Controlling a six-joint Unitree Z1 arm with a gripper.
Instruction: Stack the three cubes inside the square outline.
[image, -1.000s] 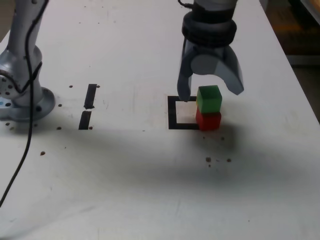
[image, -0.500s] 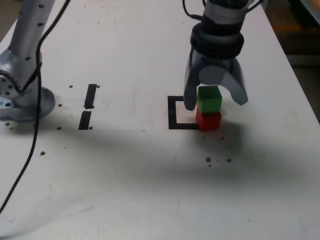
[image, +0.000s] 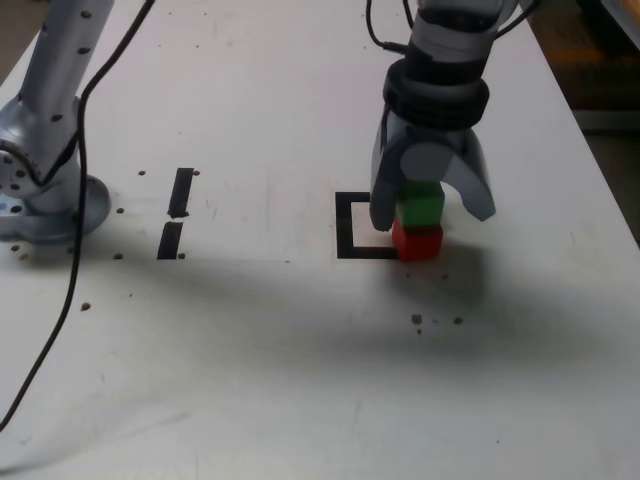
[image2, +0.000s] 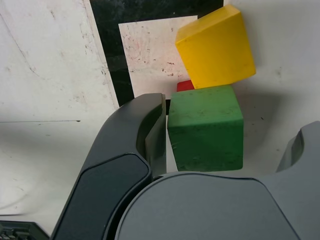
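In the exterior view the green cube sits on the red cube, on the right side of the black square outline. My gripper is open and straddles the green cube, one finger on each side. In the wrist view the green cube lies between the fingers: one finger is almost against it and the other stands apart. Only a sliver of the red cube shows beneath. The yellow cube rests tilted just beyond them at the outline; the exterior view hides it.
The arm's grey base and a black cable are at the exterior view's left. Two short black strips lie between the base and the outline. Dark specks dot the white table, whose edge runs close on the right.
The gripper has come down and shifted slightly to the exterior view's right, so its fingers now flank the green cube. The jaws have narrowed a little. The cubes have not moved.
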